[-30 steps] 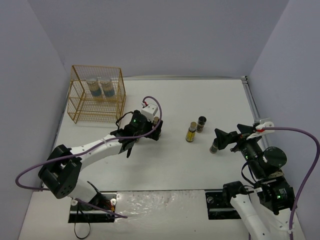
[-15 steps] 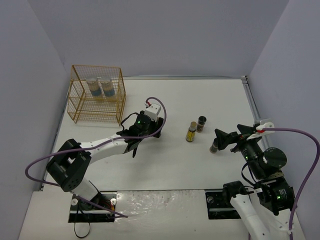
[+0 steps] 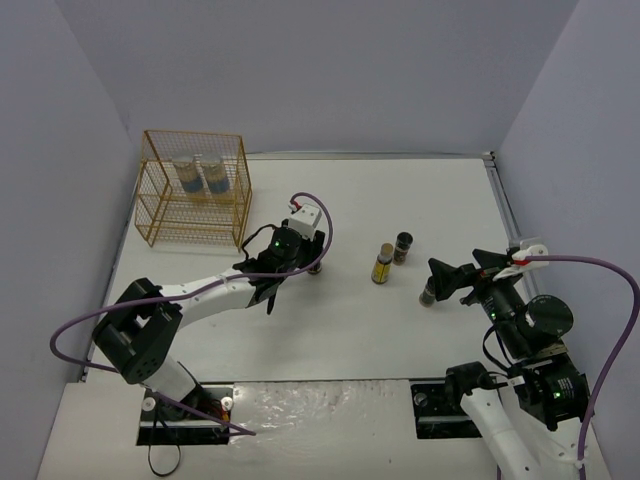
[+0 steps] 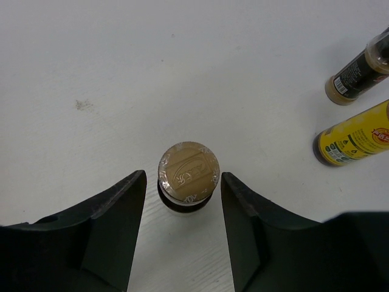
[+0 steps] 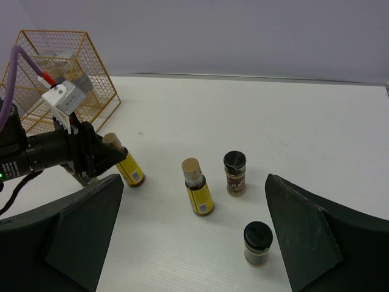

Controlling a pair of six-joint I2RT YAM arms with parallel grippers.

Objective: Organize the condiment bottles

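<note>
A slim yellow-labelled bottle [image 4: 188, 170] with a tan cap stands upright between the tips of my left gripper [image 4: 183, 182]. The jaws are narrow, and a thin strip of table shows on each side of the cap. From above, the left gripper [image 3: 308, 255] sits over that bottle [image 3: 314, 262]. A second yellow bottle [image 3: 382, 264] and a dark black-lidded jar [image 3: 403, 246] stand mid-table. Another dark jar [image 3: 428, 293] stands just in front of my right gripper [image 3: 455, 265], which is wide open and holds nothing. Two pale blue-labelled jars [image 3: 200, 175] sit in the rack.
The gold wire rack [image 3: 160, 215] stands at the back left, close behind the left arm. Side walls border the table on the left and right. A purple cable loops from each arm.
The left gripper's jaws have narrowed from wide open to close on either side of the yellow bottle's cap, and the left arm has shifted. The right arm and the other bottles have not moved.
</note>
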